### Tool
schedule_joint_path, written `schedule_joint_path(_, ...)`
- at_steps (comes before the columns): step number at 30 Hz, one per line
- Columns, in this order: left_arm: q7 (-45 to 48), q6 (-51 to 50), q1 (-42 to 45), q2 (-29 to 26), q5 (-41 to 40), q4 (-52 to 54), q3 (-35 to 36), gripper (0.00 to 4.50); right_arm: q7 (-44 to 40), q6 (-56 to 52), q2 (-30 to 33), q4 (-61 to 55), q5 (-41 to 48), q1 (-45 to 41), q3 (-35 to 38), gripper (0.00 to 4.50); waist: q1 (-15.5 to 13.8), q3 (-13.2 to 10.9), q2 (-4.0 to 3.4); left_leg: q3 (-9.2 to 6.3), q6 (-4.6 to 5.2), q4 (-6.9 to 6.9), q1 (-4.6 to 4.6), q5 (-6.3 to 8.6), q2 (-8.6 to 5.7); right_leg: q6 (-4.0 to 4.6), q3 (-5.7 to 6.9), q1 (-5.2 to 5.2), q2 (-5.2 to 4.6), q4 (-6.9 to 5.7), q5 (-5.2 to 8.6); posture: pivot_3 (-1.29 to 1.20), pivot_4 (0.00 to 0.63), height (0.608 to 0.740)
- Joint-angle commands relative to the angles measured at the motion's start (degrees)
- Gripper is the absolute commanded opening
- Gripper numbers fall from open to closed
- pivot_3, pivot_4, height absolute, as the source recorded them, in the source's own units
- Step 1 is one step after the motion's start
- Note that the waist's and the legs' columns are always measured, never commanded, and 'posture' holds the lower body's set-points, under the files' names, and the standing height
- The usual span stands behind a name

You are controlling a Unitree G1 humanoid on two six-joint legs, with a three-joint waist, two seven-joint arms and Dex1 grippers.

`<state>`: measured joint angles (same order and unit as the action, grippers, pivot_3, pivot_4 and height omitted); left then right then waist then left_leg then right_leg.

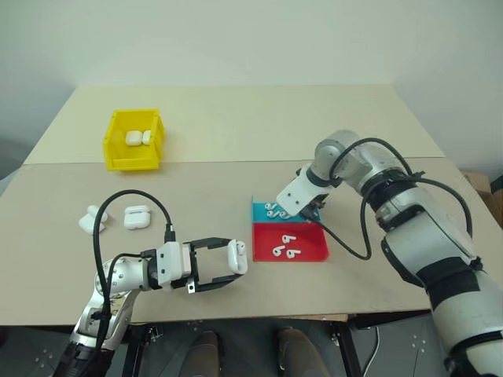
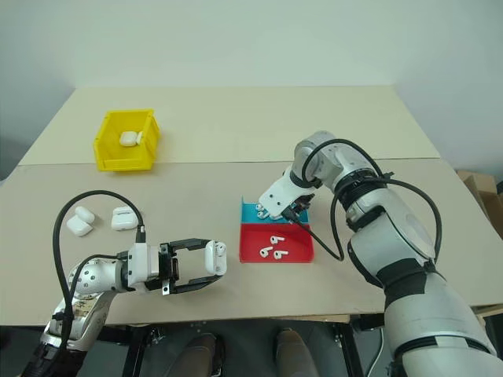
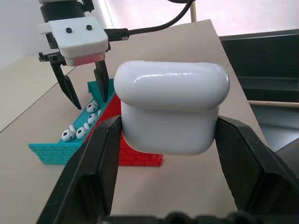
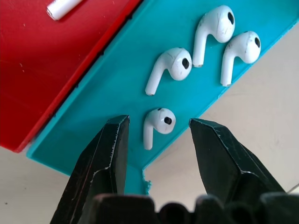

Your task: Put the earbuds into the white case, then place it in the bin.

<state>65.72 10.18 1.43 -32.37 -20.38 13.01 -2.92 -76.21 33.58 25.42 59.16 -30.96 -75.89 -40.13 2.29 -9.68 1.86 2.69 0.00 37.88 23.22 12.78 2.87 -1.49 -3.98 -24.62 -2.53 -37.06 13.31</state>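
— Where is the small glossy white pebble-shaped case (image 1: pixel 236 256) sitting, and which way is it pointing?

— It is sitting clamped between the two black fingers of the left hand (image 1: pixel 229 265), just above the beige worktop (image 1: pixel 236 126) near its front edge. Its long axis is lying level from one finger to the other, with the lid open.

— How is that arm lying?

— It is reaching level, with its hand pointing to the robot's right, toward the flat teal-and-red two-part tray (image 1: pixel 302 250).

— And the tiny white short-stemmed earbuds (image 4: pixel 159 123)?

— Four are lying in the teal half, stems pointing much the same way; more are lying in the red half. The right hand (image 4: pixel 159 135) is pointing steeply down over the teal half, its fingers standing moderately apart on either side of one earbud, not touching it.

— Anything further out?

— Two more white cases (image 1: pixel 136 217) are lying on the worktop left of the left hand, and the bright yellow open-top plastic bin (image 1: pixel 118 149) is standing farther back, holding white cases.
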Motion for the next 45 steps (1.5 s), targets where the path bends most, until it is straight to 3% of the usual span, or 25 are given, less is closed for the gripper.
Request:
schedule_joint_path(1, -0.45, 1.91, -0.11, -0.46, -0.35, 2.02, 0.37, 2.79, 1.17, 1.71, -0.34, 1.21, -1.08, -1.78, 0.45, 2.51, 0.09, 0.00, 0.00, 0.00, 0.00, 0.00, 0.01, 0.00, 0.00, 0.00, 0.00, 0.00, 0.00, 0.00, 0.00, 0.00, 0.150, 0.740)
schedule_joint_path(20, -1.09, 2.52, -0.58, -1.13, -0.29, 2.48, -0.06, 2.79, 4.06, 5.79, -1.99, 5.59, -4.09, -2.94, 0.41, 2.51, 0.23, 0.00, -0.01, 0.00, 0.00, 0.00, -0.03, 0.00, 0.00, 0.00, 0.00, 0.01, 0.00, -0.04, 0.00, 0.00, 0.150, 0.740)
schedule_joint_path(23, -1.11, 2.90, -0.57, -1.29, -0.07, 2.20, -0.14, 2.79, 5.02, 6.09, -2.02, 5.97, -4.88, -3.05, 0.11, 1.95, 0.23, 0.00, -0.01, 0.00, 0.00, 0.00, -0.03, 0.00, 0.00, 0.00, 0.00, 0.01, 0.00, -0.04, 0.00, 0.00, 0.150, 0.740)
schedule_joint_path(40, -1.26, 3.30, -0.16, -1.65, -0.20, 1.94, -0.49, 2.79, 5.66, 7.85, -1.57, 6.64, -5.66, -2.75, 0.03, 1.95, 0.23, 0.00, -0.01, 0.00, 0.00, 0.00, -0.04, 0.00, 0.00, 0.01, 0.00, 0.02, 0.00, -0.04, 0.00, 0.00, 0.150, 0.740)
schedule_joint_path(43, -1.37, 3.21, -0.23, -1.67, -0.20, 2.14, -0.50, 2.79, 4.18, 8.91, -1.29, 6.52, -5.16, -2.45, 0.34, 1.37, 0.23, 0.00, -0.01, 0.00, 0.00, 0.00, -0.05, 0.00, 0.00, 0.01, 0.00, 0.02, 0.00, -0.04, 0.00, 0.00, 0.150, 0.740)
schedule_joint_path(45, -1.25, 3.09, -0.30, -1.82, -0.36, 2.30, -0.43, 2.79, 4.04, 9.17, -1.35, 6.54, -5.15, -2.36, 0.50, 1.37, 0.24, 0.00, -0.01, 0.00, 0.00, 0.00, -0.05, 0.00, 0.00, 0.01, 0.00, 0.03, 0.00, -0.04, 0.00, 0.00, 0.150, 0.740)
